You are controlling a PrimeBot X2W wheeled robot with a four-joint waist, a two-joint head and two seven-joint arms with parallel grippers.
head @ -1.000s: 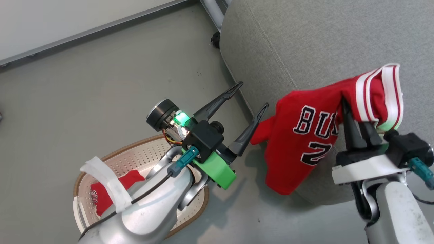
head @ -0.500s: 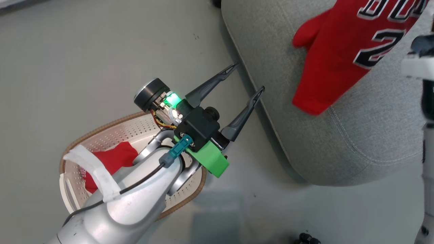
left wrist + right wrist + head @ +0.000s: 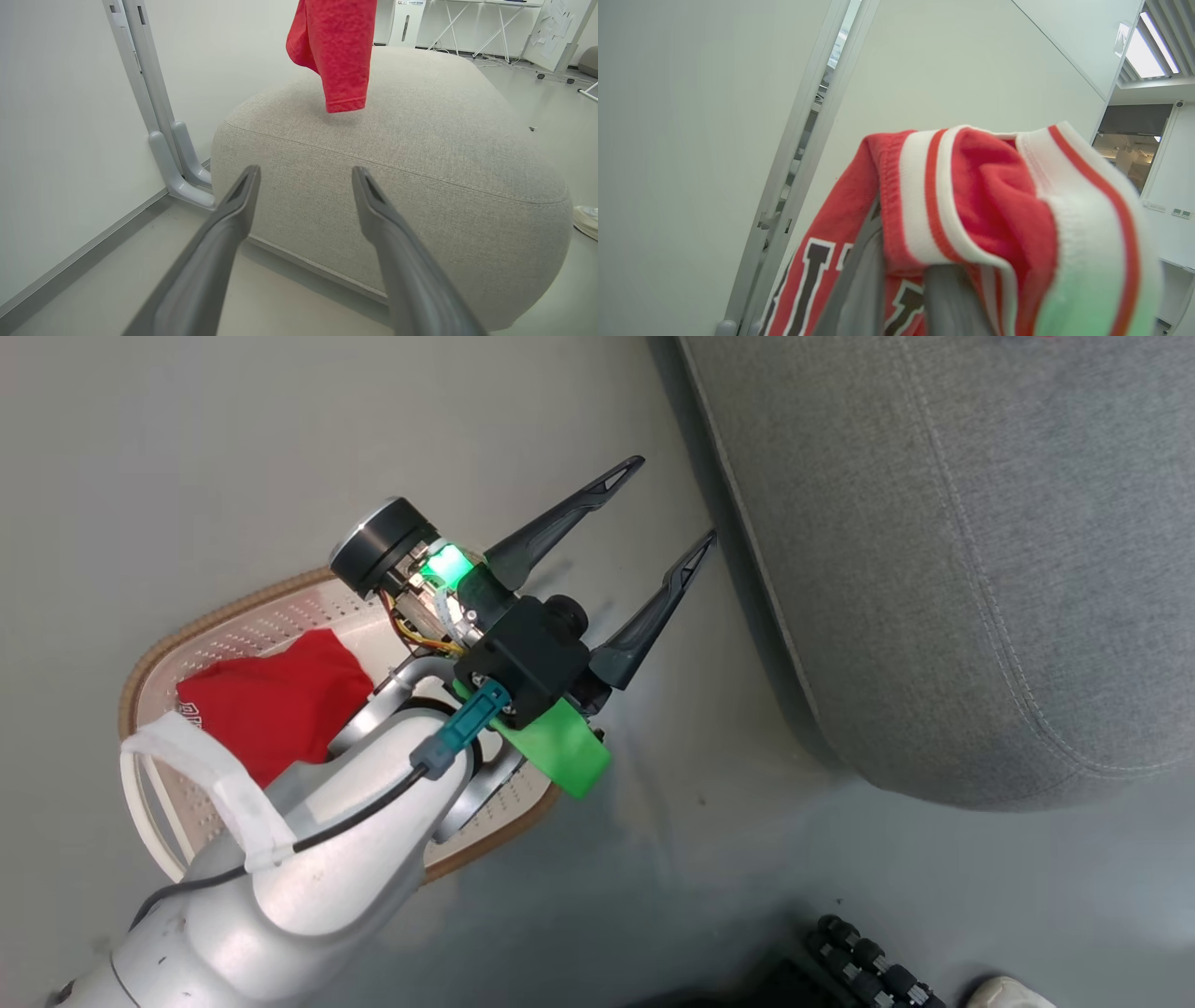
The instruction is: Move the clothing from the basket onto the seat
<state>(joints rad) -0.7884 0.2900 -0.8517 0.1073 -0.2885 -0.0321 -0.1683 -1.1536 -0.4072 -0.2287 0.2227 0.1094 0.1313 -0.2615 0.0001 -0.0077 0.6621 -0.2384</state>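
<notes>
Pointing at seat, left tool spread empty; right tool raised, pinching jersey.

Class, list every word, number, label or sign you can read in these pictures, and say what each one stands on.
None reads whole.
Dark, white-edged block letters on the red jersey gripped by the right pincer: cut off by folds, no word legible.
White lettering on the red garment in the basket: too small.
Label on the white cabinet behind the seat: blurred.
</notes>
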